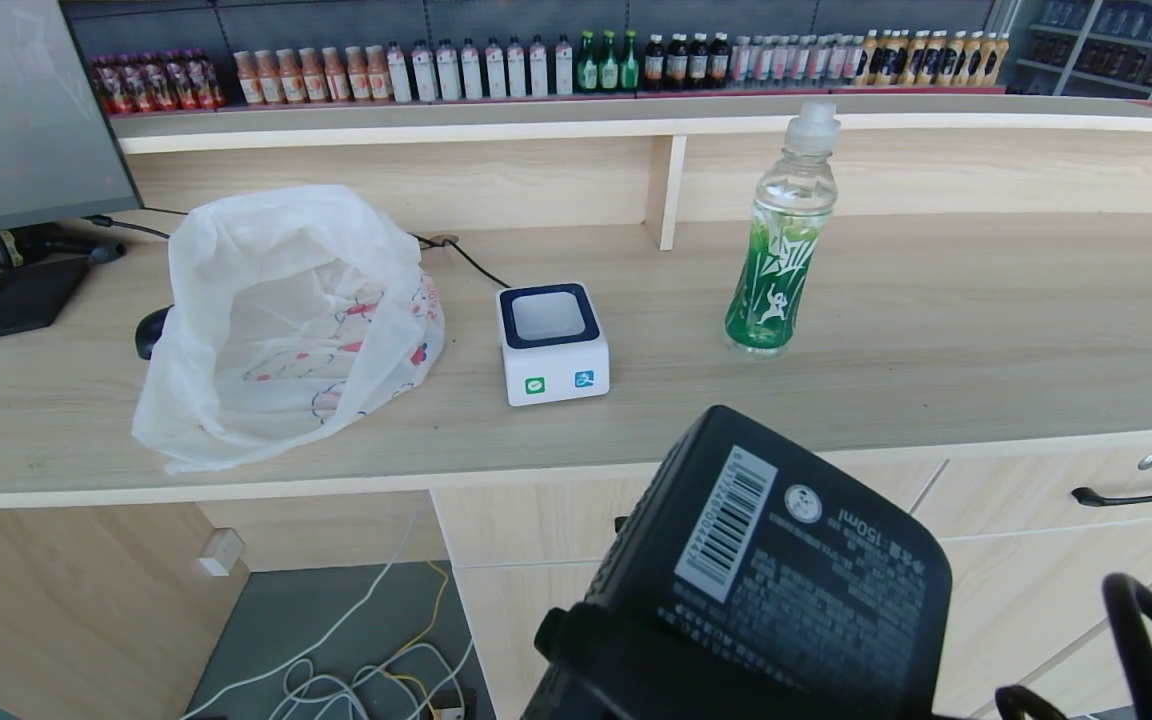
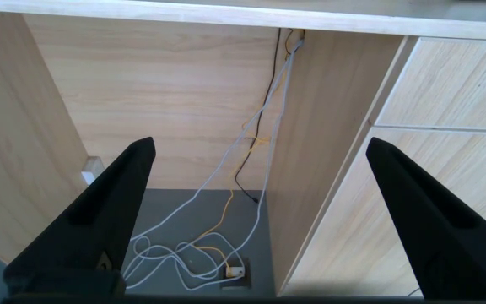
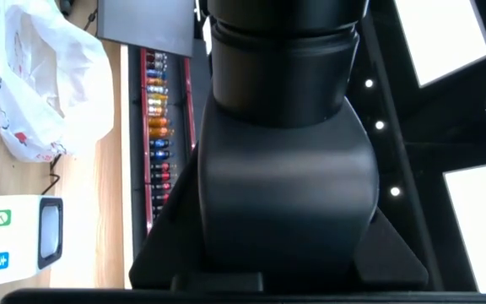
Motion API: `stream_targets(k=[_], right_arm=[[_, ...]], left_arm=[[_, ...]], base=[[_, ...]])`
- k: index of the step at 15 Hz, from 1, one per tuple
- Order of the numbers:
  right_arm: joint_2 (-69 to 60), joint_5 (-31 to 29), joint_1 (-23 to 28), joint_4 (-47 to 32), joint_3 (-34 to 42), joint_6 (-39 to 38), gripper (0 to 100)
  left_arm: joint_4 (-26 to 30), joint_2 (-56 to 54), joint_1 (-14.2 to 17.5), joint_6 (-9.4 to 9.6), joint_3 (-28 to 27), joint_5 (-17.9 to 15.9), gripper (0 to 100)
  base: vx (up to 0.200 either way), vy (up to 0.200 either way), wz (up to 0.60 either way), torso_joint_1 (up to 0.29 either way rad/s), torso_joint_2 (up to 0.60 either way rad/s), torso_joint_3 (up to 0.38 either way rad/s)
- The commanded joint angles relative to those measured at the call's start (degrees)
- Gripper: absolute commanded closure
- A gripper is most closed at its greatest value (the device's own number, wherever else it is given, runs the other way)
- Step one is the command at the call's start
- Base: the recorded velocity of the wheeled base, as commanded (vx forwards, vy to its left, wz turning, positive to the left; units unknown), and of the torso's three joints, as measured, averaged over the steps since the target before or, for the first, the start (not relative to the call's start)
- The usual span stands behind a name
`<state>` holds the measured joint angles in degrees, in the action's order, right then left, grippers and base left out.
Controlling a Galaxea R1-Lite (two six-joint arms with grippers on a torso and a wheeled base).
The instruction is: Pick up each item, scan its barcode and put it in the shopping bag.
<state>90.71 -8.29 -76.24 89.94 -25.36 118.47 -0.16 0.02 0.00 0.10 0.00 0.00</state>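
Black bottle [image 1: 766, 590] is held off the counter [image 1: 936, 350], close under the head camera and in front of the drawer fronts, tilted with its neck low and toward the robot's left. Its white barcode label faces up toward the head camera, beside a small round emblem and blocks of fine white print. The right end effector [image 3: 281, 270] is clamped on it: in the right wrist view the dark body sits between the two fingers.

The left end effector [image 2: 260, 236] hangs below counter level with its fingers wide apart and nothing between them. It faces the open recess under the counter, where loose cables [image 2: 201, 245] lie on the floor.

On the counter:
- The shopping bag [image 1: 276, 320], white with red and blue print, lies to the left with its mouth open toward the robot.
- The scanner [image 1: 553, 343], a white box with a dark-framed window on top, stands just beside the bag. It carries one green and one blue icon on its front, and a black lead runs off behind it.
- A green bottle [image 1: 781, 240] stands upright well to the right of the scanner, with a pale cap and white figures on its green label.
- A dark mouse [image 1: 149, 330] lies partly hidden behind the bag.
- A monitor [image 1: 16, 110] stands at the far left.

A shelf [image 1: 536, 65] along the back holds a row of drinks. A drawer [image 1: 1129, 493] with a black handle sits under the counter's right part.
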Motion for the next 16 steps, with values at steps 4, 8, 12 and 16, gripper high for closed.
stream_targets(k=[4,8,12,16], right_arm=[[0.0,0.0,-0.1,0.1,0.2,-0.3,100],[0.1,0.0,-0.6,0.1,0.2,-0.3,100],[0.0,-0.1,-0.6,0.1,0.3,-1.4,100],[-0.4,-0.1,0.4,0.1,1.9,-15.1,100]], left_arm=[[0.0,0.0,0.0,-0.01,0.0,0.0,0],[0.0,0.0,0.0,-0.01,0.0,0.0,0],[0.0,0.0,0.0,-0.01,0.0,0.0,0],[0.0,0.0,0.0,-0.01,0.0,0.0,0]], base=[[0.0,0.0,0.0,0.0,0.0,0.0],[0.0,0.0,0.0,0.0,0.0,0.0],[0.0,0.0,0.0,0.0,0.0,0.0],[0.0,0.0,0.0,0.0,0.0,0.0]])
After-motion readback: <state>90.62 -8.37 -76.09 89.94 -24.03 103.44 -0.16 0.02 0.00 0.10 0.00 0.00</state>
